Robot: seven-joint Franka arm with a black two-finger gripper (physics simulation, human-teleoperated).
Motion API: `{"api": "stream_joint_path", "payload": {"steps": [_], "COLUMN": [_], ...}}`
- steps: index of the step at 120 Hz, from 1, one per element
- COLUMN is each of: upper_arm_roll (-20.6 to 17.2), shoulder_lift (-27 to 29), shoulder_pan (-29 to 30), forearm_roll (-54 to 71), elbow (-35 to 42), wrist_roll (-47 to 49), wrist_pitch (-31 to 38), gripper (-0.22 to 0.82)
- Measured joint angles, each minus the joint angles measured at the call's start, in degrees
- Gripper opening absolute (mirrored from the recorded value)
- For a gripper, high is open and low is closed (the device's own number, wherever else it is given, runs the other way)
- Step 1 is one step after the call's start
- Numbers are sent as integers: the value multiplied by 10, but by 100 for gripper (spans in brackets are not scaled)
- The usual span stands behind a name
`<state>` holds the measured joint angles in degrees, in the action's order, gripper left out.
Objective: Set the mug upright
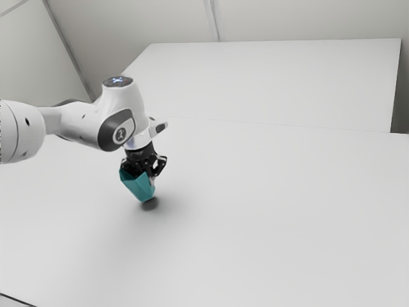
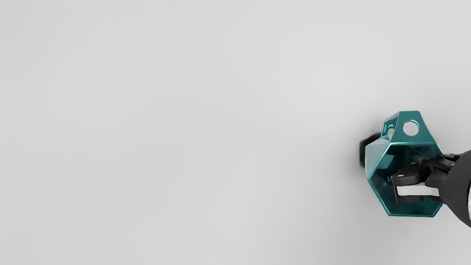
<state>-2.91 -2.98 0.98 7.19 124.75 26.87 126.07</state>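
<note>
Exterior view: jaws pinch tilted mug [image 1: 138, 187].

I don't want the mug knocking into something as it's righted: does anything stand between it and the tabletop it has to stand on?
Nothing visible does. The mug is tilted, its lower end over the tabletop; the dark patch under that end looks like a shadow, not an object.

Looks like a glossy teal, faceted mug [image 1: 137, 187], with an angular side piece pierced by a round hole. Tilts beneath the gripper [image 1: 144, 167], open mouth up toward it, base lowest.
</note>
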Motion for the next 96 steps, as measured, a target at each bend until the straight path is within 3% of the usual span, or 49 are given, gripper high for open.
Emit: {"api": "stream_joint_path", "payload": {"steps": [23,79,96], "upper_arm_roll": [1,0,-8], "shoulder_lift": [-22,-46,-44], "shoulder_pan": [61,54,53], "forearm_roll": [5,5,-1], "elbow": [-1,-2,-4], "wrist_roll": [54,136,145], "wrist_pitch": [10,28,30], "gripper": [-18,-18,14]}}
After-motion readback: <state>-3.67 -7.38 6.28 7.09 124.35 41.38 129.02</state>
